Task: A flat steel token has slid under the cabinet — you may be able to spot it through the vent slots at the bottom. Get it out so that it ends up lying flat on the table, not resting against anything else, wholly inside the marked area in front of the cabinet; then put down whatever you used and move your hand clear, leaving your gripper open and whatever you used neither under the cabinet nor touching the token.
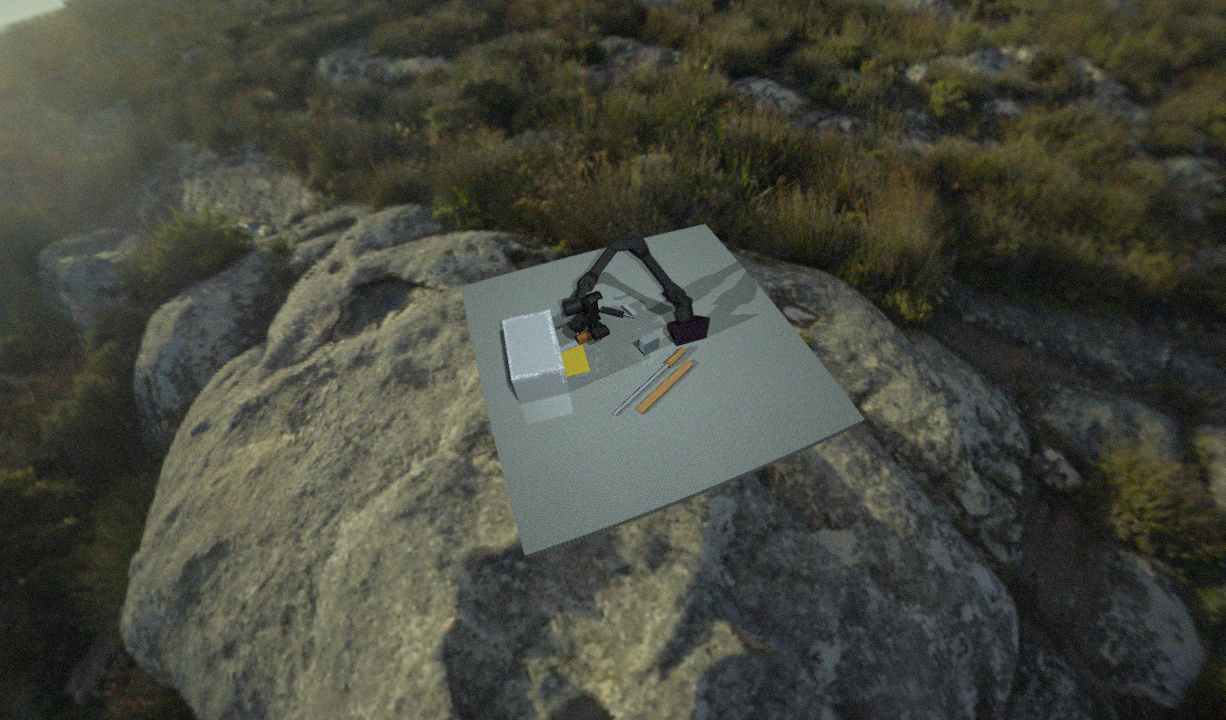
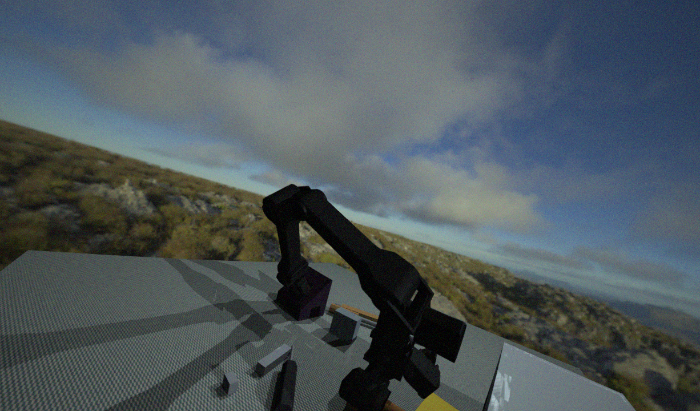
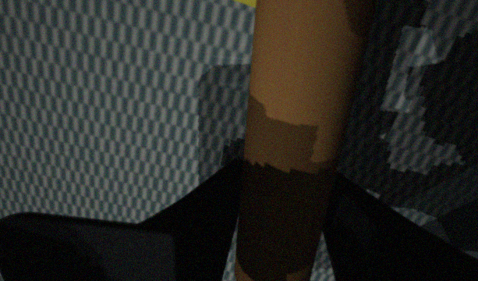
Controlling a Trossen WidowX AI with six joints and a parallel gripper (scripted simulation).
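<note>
Hand [image 1: 584, 336] [image 2: 377, 406] [image 3: 280, 173]: clamped on your orange handle [image 1: 584, 338] [image 2: 391, 406] [image 3: 301, 78], presumably for reaching under
Cabinet [image 1: 535, 353] [image 2: 556, 383]: beside the yellow patch [image 1: 576, 360] [image 2: 436, 403] [image 3: 247, 2], likely your target
Token: you can't see it

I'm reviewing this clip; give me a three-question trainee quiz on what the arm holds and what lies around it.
1. True or false: the black gripper is shut on an orange-brown cylindrical handle.
2. Fill in: the flat square patch beside the white box-shaped cabinet is coloured ____.
3. Which base carries the arm? A) white, round; B) dark purple, blocky; C) green, flat.

Key: 1 true; 2 yellow; 3 B.
</note>
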